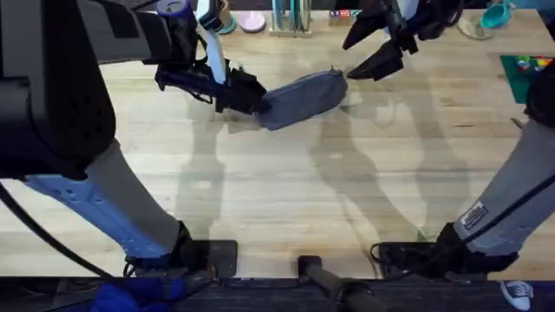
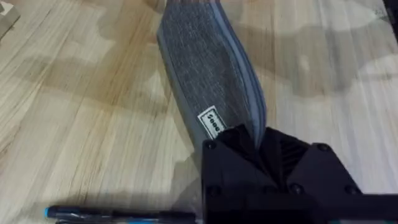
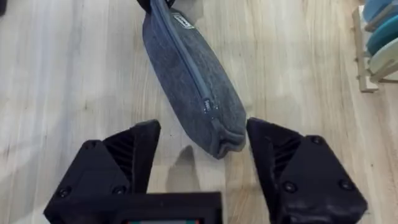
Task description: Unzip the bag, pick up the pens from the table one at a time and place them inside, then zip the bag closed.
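Observation:
The grey-blue bag lies slanted on the far middle of the table, and its zipper looks closed. My left gripper is shut on the bag's left end; in the left wrist view the fabric runs into the black fingers. A thin black pen with a blue tip lies on the wood close beside that gripper. My right gripper hangs open over the bag's right end. Its fingers straddle the rounded end without touching it.
Along the back edge stand a rack with upright items, small dishes and a teal cup. A green mat lies at the far right. A wooden rack of plates stands near the right gripper. The near half of the table is bare wood.

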`<action>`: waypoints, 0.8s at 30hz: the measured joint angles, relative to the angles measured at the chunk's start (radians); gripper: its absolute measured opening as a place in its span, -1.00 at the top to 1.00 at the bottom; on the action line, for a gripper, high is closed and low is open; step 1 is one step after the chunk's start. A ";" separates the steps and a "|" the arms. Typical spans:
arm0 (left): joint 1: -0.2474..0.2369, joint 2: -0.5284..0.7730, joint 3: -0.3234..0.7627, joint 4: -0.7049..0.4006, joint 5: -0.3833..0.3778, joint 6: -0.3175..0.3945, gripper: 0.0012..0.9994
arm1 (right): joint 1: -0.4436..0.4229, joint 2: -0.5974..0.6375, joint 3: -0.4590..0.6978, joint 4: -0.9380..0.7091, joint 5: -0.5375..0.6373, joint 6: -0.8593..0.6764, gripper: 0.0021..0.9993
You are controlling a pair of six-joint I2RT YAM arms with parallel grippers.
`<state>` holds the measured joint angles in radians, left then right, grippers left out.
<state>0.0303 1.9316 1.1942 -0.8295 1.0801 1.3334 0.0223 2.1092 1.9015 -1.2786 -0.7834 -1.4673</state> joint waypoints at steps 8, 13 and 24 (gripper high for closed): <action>0.000 0.000 0.000 0.000 0.000 0.000 0.92 | 0.016 0.066 0.001 0.012 -0.007 0.000 -0.67; 0.000 0.000 0.000 0.000 0.000 0.000 0.92 | 0.031 0.075 0.001 0.033 -0.017 0.000 -0.66; 0.000 0.000 0.000 0.000 0.000 0.000 0.92 | 0.035 0.114 0.001 0.036 -0.026 -0.003 -0.63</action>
<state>0.0303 1.9316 1.1942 -0.8295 1.0801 1.3334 0.0578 2.2237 1.9026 -1.2423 -0.8089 -1.4700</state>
